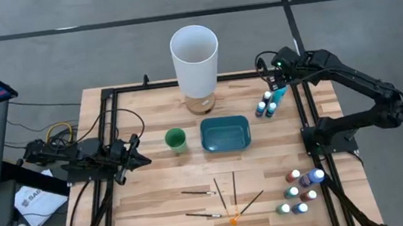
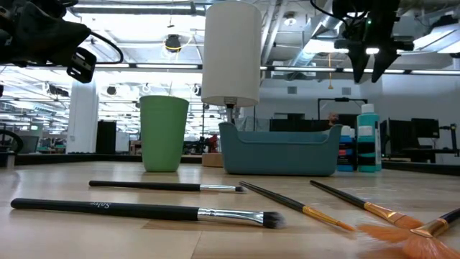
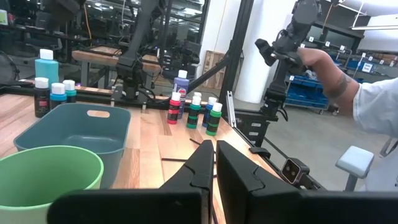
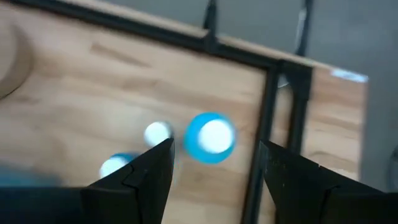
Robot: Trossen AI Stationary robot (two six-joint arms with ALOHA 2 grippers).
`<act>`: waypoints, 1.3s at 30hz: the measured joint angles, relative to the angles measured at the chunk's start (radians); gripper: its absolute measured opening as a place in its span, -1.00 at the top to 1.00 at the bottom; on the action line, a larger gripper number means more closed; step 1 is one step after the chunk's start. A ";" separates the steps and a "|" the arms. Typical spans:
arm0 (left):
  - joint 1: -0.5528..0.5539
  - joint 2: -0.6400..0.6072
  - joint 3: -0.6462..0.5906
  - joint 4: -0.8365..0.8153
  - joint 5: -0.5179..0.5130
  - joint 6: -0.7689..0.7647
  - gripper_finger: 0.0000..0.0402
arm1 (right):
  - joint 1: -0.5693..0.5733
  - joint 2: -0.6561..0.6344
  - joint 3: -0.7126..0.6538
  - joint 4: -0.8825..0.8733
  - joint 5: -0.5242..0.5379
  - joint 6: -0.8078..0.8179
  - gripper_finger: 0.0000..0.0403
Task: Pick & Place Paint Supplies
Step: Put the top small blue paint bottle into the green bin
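Observation:
My right gripper [image 1: 277, 83] [image 2: 367, 70] hangs open, fingers pointing down, above a cluster of bottles [image 1: 268, 105] at the table's far right. Directly under it stands a tall teal bottle with a white cap [image 4: 211, 137] [image 2: 368, 137], and the gripper [image 4: 214, 155] touches nothing. A second group of small paint bottles [image 1: 301, 190] [image 3: 194, 111] stands near the right front edge. Several thin dark-handled brushes [image 1: 219, 196] [image 2: 144, 210] lie flat on the near middle, three with orange tips [image 1: 235, 218] [image 2: 402, 234]. My left gripper [image 1: 136, 152] [image 3: 215, 157] waits shut, left of the green cup.
A teal bin [image 1: 225, 134] [image 2: 279, 150] sits mid-table with a green cup [image 1: 175, 139] [image 2: 164, 133] to its left and a tall white cylinder [image 1: 195, 57] behind. Black frame rails [image 1: 310, 116] run along both table sides. A person's arm [image 3: 329, 71] shows beyond the table.

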 joint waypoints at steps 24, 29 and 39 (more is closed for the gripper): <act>0.000 0.000 0.000 0.016 0.000 0.000 0.96 | 0.189 0.417 0.000 0.075 -0.186 -0.116 -0.11; 0.000 0.000 0.000 0.017 0.000 0.000 0.96 | 0.171 0.439 0.000 0.078 -0.189 -0.144 -0.02; 0.000 0.000 0.000 0.021 0.000 0.000 0.96 | 0.137 0.437 -0.006 0.119 -0.192 -0.192 0.04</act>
